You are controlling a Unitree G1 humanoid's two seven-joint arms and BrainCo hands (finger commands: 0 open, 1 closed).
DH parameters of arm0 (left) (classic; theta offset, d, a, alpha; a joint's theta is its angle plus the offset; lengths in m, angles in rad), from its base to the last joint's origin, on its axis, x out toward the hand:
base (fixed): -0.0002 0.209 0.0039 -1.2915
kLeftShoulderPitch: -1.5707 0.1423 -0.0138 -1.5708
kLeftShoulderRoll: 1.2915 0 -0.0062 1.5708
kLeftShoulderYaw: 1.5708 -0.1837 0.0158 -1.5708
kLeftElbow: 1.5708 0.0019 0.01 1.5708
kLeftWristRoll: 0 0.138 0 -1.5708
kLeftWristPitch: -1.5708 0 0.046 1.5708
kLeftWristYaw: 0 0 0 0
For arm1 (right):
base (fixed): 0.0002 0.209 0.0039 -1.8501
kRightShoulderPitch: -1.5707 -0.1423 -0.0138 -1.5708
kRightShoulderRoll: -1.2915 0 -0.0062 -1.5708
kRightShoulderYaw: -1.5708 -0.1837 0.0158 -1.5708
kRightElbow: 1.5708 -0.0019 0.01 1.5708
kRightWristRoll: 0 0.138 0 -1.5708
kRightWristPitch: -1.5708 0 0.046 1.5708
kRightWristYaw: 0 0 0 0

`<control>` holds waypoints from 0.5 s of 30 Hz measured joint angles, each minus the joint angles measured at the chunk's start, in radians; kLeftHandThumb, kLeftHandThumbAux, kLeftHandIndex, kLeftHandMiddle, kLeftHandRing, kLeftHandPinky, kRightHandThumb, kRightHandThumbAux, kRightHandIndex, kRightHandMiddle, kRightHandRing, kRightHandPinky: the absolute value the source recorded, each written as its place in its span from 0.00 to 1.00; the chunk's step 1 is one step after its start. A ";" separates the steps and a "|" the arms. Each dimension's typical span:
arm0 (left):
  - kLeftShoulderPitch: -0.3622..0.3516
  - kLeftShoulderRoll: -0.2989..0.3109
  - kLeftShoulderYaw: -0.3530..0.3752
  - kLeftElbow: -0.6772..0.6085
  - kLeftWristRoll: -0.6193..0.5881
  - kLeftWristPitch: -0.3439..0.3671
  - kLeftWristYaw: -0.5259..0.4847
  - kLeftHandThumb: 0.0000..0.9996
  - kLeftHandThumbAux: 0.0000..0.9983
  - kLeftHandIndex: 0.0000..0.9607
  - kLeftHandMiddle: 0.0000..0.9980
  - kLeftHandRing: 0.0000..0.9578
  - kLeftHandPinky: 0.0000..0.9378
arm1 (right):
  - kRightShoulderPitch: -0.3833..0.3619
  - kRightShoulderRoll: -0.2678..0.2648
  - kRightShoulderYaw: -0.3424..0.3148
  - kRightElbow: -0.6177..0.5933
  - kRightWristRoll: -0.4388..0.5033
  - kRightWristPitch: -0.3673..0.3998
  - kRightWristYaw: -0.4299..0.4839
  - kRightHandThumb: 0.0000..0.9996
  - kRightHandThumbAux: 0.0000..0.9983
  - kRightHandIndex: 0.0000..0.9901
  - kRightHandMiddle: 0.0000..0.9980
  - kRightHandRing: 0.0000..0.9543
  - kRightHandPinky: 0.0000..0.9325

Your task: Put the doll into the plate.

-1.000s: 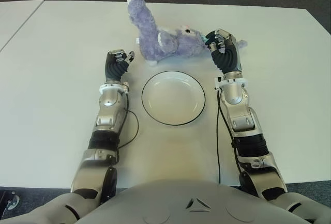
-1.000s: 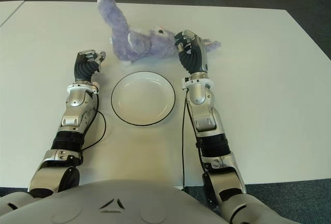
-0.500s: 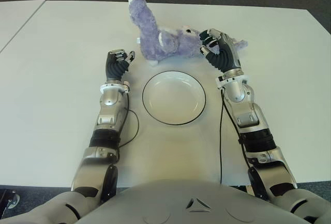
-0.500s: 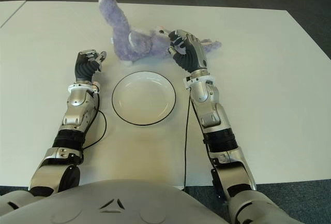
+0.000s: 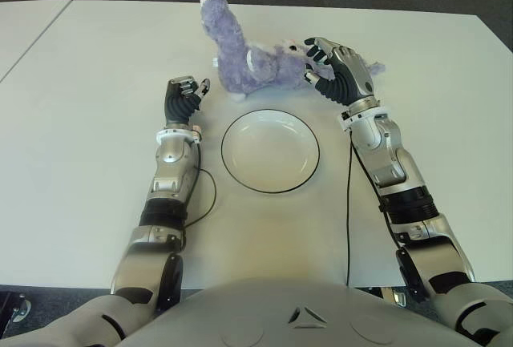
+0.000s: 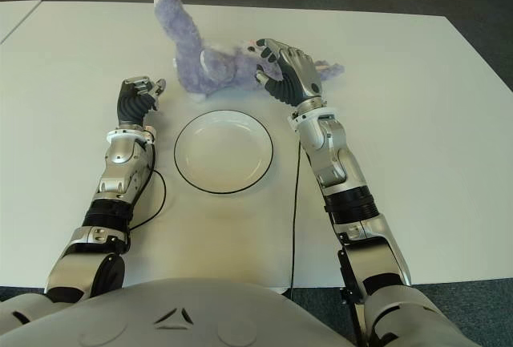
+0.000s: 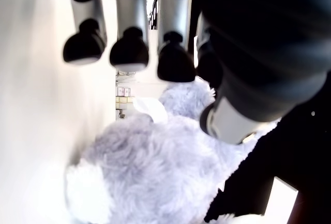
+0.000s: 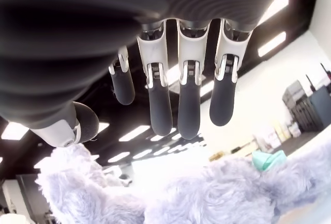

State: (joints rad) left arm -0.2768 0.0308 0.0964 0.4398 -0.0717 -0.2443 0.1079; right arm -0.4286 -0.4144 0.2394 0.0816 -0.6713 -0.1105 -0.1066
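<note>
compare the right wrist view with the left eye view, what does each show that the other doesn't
Only the right wrist view shows the right hand from underneath: fingers spread open above the doll, gripping nothing. Only the left eye view shows the plate, the table and the left hand beside the doll's left side. Both show the doll and the right hand.

Bright even light, soft shadows (wrist views blurred)

A doll point(image 5: 256, 62) is lying on the table point(image 5: 96, 74), beyond the plate point(image 5: 270, 151). The right hand point(image 5: 337, 70) is hovering over the right part of the doll, beyond the plate's right edge. The left hand point(image 5: 183, 98) is sitting left of both.
</note>
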 measured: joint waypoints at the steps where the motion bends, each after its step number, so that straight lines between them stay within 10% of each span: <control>1: 0.000 0.000 0.000 0.000 0.000 -0.001 0.000 0.38 0.79 0.80 0.84 0.88 0.87 | -0.005 -0.002 0.001 0.001 -0.007 -0.003 -0.001 0.57 0.42 0.16 0.31 0.31 0.31; 15: -0.002 -0.001 0.000 0.001 0.000 -0.005 -0.004 0.39 0.78 0.81 0.84 0.88 0.87 | -0.061 -0.082 0.047 0.014 -0.077 -0.065 0.090 0.41 0.26 0.01 0.01 0.01 0.00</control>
State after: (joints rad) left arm -0.2787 0.0300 0.0964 0.4405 -0.0717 -0.2492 0.1043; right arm -0.4901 -0.4969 0.2868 0.0952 -0.7479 -0.1756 -0.0171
